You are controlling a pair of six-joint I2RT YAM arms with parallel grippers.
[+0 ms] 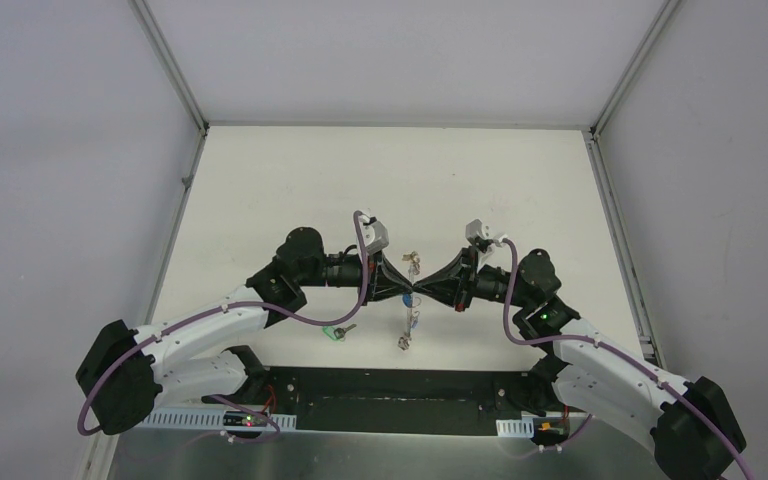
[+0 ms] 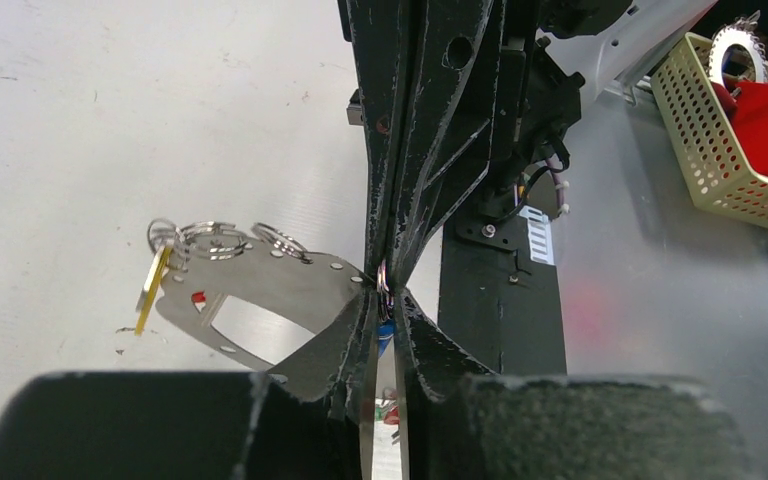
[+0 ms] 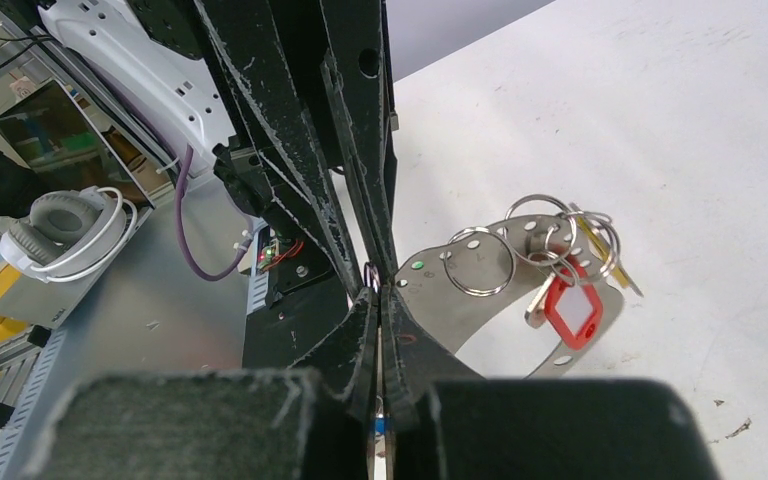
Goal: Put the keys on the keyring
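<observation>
Metal keyring (image 3: pixel 430 300) edge disappears between left claw (image 2: pixel 385 300) and right claw (image 3: pixel 378 290).

No text or label is legible anywhere.

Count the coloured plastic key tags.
4: green tag on the white table; red tag and yellow tag on the grey metal keyring; blue tag near where the claws meet. Others may be hidden.

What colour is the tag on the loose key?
The tag is green, clearest in the top view.
</observation>
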